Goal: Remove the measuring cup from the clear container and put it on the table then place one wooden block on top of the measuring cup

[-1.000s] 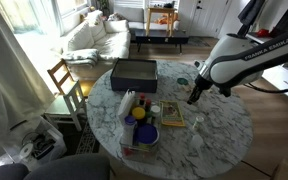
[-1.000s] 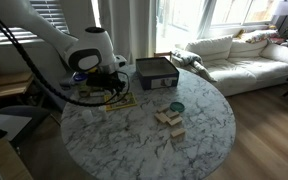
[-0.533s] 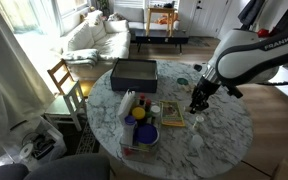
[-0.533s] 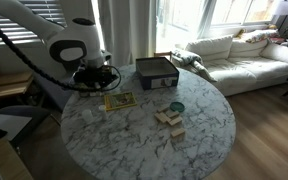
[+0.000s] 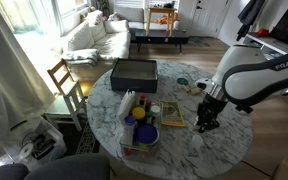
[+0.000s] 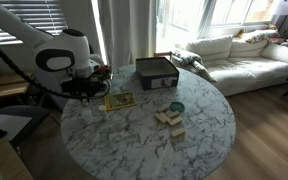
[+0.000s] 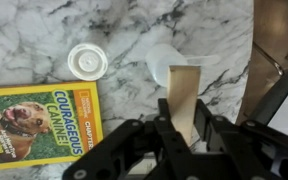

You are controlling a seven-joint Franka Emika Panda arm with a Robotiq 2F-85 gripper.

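In the wrist view my gripper [image 7: 184,125] is shut on a pale wooden block [image 7: 184,90], held upright. The block hangs just above the small translucent measuring cup [image 7: 164,62], which rests on the marble table [image 7: 44,30] near its edge. In an exterior view the gripper [image 5: 205,120] hovers over the table's side, away from the clear container [image 5: 139,132], which holds blue and yellow items. More wooden blocks [image 6: 169,118] lie on the table in both exterior views.
A yellow dog book [image 7: 34,125] and a round white lid [image 7: 86,62] lie beside the cup. A dark grey box [image 5: 134,72] stands at the table's far side. A small green dish [image 6: 176,106] sits near the blocks. A wooden chair [image 5: 64,80] stands beside the table.
My arm has swung away from the pile of blocks toward the table edge, carrying the wooden block, and now hangs over the measuring cup.
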